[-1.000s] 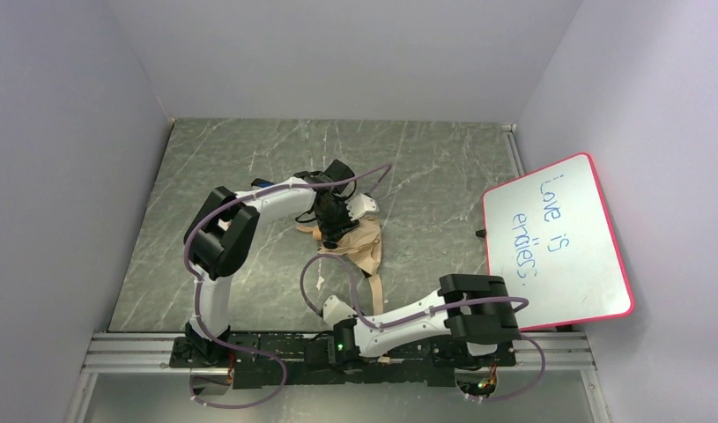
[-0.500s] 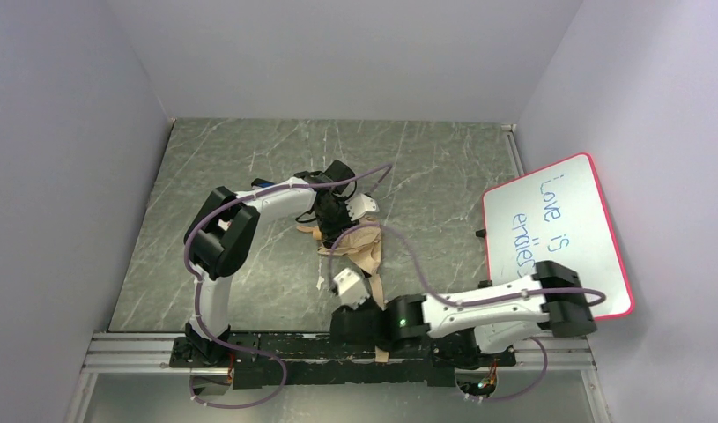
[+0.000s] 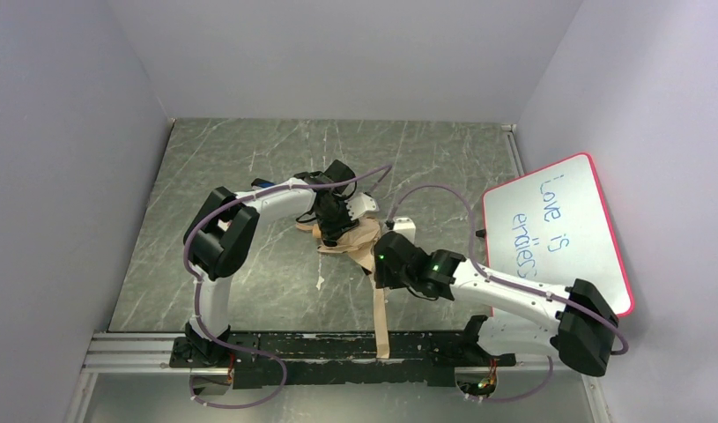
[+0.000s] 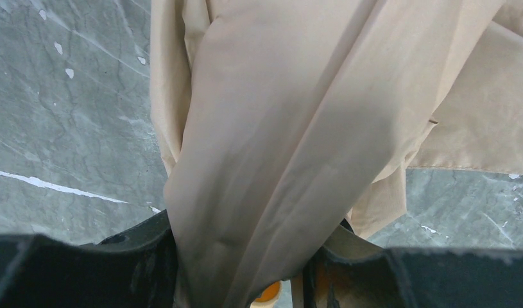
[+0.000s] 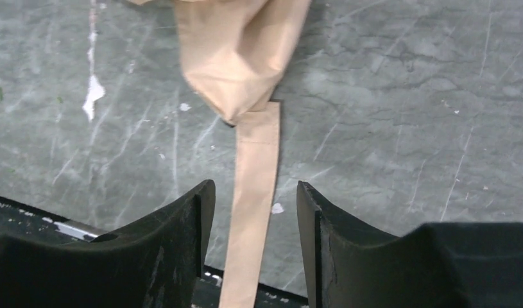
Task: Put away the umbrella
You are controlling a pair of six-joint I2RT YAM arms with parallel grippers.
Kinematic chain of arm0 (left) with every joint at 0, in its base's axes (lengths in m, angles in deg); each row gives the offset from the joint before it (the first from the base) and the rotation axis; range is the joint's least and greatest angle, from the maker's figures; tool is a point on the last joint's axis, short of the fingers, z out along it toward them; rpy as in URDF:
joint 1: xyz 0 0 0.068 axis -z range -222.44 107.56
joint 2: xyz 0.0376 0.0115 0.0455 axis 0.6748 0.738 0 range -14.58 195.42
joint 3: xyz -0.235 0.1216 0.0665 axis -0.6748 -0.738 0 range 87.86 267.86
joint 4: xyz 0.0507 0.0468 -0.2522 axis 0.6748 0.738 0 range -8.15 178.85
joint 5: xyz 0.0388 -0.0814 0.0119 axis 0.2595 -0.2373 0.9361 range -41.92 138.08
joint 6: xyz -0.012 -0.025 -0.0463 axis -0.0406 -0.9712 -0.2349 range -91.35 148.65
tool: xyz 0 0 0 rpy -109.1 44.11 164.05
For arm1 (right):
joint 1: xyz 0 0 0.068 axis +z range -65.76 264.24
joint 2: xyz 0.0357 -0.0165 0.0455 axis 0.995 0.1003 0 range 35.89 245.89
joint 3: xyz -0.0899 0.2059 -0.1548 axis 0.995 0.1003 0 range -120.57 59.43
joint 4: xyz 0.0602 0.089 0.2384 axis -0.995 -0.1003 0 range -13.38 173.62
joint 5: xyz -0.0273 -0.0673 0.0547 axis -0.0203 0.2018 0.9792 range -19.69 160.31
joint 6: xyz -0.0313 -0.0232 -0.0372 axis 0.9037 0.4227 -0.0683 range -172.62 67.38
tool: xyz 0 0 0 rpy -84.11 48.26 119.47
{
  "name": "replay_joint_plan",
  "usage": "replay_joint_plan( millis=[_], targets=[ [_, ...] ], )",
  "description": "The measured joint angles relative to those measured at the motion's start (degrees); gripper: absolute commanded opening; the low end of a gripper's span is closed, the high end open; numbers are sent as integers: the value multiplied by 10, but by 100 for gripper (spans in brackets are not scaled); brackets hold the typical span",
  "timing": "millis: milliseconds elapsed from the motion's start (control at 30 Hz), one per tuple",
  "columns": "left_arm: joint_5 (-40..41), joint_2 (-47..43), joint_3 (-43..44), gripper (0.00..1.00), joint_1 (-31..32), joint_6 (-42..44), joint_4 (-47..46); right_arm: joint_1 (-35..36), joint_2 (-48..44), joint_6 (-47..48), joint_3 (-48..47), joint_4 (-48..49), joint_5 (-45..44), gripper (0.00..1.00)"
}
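The right fingers [image 5: 181, 244], spread wide, have swung from the near edge of the grey marbled desk [image 3: 249, 159] to straddle the flat beige strap [image 5: 255, 160] of the cream-beige fabric umbrella [image 3: 359, 242], which lies midway between the side edges with the left fingers [image 4: 117, 263] clamped on its canopy, so a strap grasp looks next.

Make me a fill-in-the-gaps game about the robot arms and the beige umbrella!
1. The left claw is ____ on the umbrella, with the fabric pinched between its fingers.
2. The right claw is ____, with one finger on each side of the strap.
3. The first word written on the whiteboard is ____.

Missing words: shut; open; Love
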Motion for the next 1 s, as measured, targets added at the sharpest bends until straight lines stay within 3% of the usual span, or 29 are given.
replay_joint_plan(
  millis=[167,400,1000],
  targets=[
    [0,0,0,5,0,0,0,-60,0,25,49,49,60,54],
    [2,0,0,5,1,0,0,-82,37,45,68,111,107,54],
    [7,0,0,5,3,0,0,-86,132,77,60,192,107,50]
  ],
)
